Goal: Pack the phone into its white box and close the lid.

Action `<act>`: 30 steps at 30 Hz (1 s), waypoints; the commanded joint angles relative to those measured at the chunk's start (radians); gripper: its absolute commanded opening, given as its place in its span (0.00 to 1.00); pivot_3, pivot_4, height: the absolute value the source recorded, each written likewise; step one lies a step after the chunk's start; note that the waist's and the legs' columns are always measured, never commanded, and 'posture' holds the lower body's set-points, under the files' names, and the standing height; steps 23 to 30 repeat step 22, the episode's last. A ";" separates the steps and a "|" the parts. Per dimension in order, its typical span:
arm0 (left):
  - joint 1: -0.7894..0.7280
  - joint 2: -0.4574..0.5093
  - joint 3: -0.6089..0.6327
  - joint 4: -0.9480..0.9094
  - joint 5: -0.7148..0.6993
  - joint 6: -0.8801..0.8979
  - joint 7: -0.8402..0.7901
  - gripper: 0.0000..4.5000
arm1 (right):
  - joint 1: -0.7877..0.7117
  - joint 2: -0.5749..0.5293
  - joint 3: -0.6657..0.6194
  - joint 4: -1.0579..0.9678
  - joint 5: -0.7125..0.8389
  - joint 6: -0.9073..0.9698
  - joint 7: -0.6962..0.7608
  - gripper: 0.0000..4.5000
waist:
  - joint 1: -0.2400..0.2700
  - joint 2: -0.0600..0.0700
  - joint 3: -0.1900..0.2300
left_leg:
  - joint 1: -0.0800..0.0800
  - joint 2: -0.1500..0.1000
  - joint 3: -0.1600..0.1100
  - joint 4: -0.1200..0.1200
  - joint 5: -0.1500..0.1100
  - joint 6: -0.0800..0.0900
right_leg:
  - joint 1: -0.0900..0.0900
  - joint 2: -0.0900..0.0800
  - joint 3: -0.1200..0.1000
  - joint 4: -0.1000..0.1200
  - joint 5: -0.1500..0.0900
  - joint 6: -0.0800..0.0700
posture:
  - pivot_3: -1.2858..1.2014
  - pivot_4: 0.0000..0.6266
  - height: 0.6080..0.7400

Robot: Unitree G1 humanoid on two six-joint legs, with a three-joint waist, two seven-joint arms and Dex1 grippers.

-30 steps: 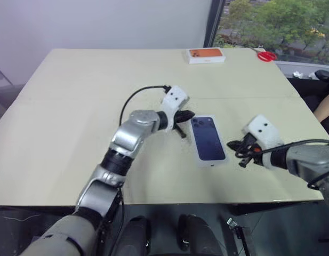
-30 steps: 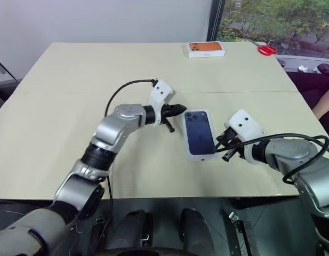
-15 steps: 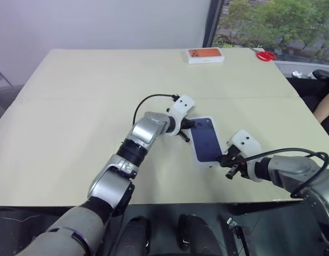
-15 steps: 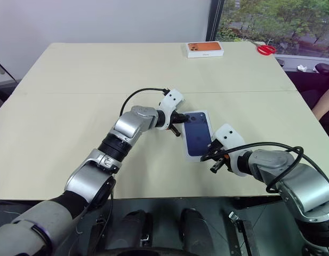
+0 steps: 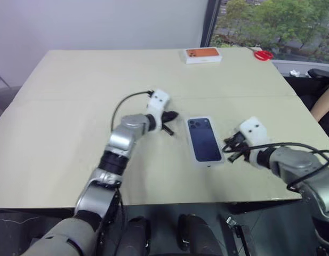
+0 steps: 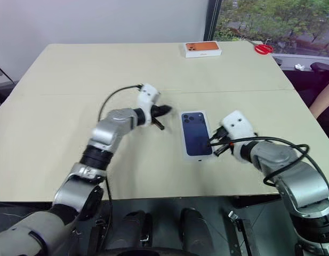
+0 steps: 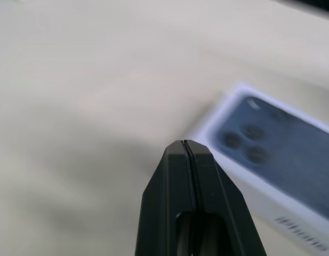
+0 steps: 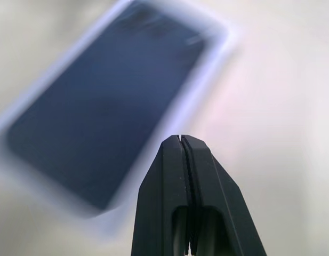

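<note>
The dark navy-blue slab phone point(image 5: 204, 138) is a picture on the lid of the shallow white box point(image 5: 193, 149) mid-bench; both grippers, left point(image 5: 170, 115) and right point(image 5: 229, 148), fingers pressed together, have drawn back. Lid is on.

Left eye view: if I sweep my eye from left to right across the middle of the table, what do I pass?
Left gripper, shut → the closed white box → right gripper, also shut.
</note>
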 commanded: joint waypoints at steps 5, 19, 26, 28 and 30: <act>0.304 0.188 0.231 -0.239 -0.164 0.008 -0.080 0.00 | 0.086 0.032 -0.163 0.098 -0.030 -0.225 0.067 0.01 | 0.003 0.000 0.000 | 0.001 0.000 0.000 0.000 0.000 0.000 | 0.001 -0.001 0.000 0.000 0.000 0.000 | 0.52 0.24 1.00; 0.528 0.359 0.387 -0.333 -0.252 -0.001 -0.099 0.00 | 0.080 0.117 -0.153 0.118 0.064 -0.264 0.157 0.01 | 0.002 0.000 0.000 | 0.002 0.000 0.000 0.000 0.000 0.000 | 0.003 -0.001 0.000 -0.001 0.000 -0.001 | 0.52 0.24 1.00; 0.566 0.383 0.412 -0.361 -0.272 0.013 -0.102 0.00 | 0.081 0.114 -0.145 0.120 0.076 -0.270 0.181 0.01 | 0.001 0.000 0.000 | 0.003 0.000 0.001 0.000 0.000 0.000 | 0.003 -0.001 0.000 -0.001 -0.001 -0.001 | 0.52 0.24 1.00; 0.566 0.383 0.412 -0.361 -0.272 0.013 -0.102 0.00 | 0.081 0.114 -0.145 0.120 0.076 -0.270 0.181 0.01 | 0.001 0.000 0.000 | 0.003 0.000 0.001 0.000 0.000 0.000 | 0.003 -0.001 0.000 -0.001 -0.001 -0.001 | 0.52 0.24 1.00; 0.566 0.383 0.412 -0.361 -0.272 0.013 -0.102 0.00 | 0.081 0.114 -0.145 0.120 0.076 -0.270 0.181 0.01 | 0.001 0.000 0.000 | 0.003 0.000 0.001 0.000 0.000 0.000 | 0.003 -0.001 0.000 -0.001 -0.001 -0.001 | 0.52 0.24 1.00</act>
